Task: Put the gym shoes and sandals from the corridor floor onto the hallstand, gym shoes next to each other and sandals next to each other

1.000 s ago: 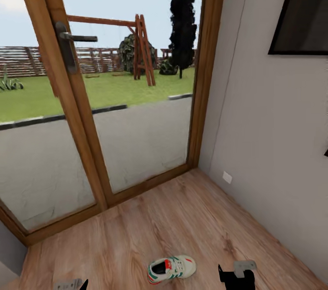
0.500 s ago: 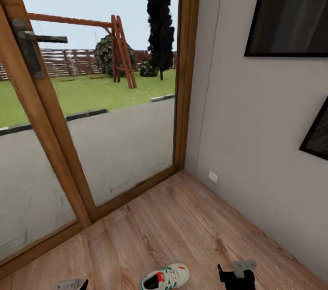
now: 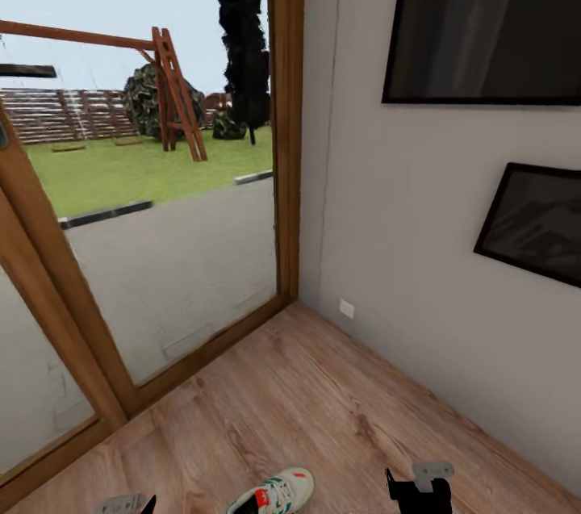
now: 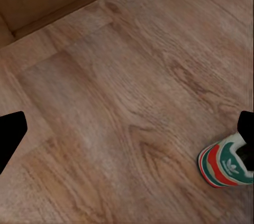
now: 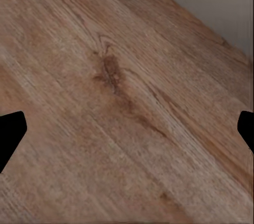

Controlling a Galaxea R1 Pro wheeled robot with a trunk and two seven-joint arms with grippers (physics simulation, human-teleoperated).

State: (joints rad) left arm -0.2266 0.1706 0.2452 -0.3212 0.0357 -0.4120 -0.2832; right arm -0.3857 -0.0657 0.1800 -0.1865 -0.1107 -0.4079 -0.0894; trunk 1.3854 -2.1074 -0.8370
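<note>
The corridor floor [image 3: 323, 401] runs to a glazed door [image 3: 161, 256] and a grey wall [image 3: 420, 256]; one gym shoe [image 3: 273, 492] lies on it, its long axis slanted, toe toward the wall, between the left pincer [image 4: 127, 134] and right pincer [image 5: 127, 134]; both stand apart, clamping nothing.

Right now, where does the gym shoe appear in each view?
Head view: gym shoe at the bottom edge, centre, on the wood-plank floor, partly cut off.
Left wrist view: its green-and-red heel at the picture's right edge, low.
Right wrist view: not in it.
Shared landmark: the wood-plank floor's grain.
</note>
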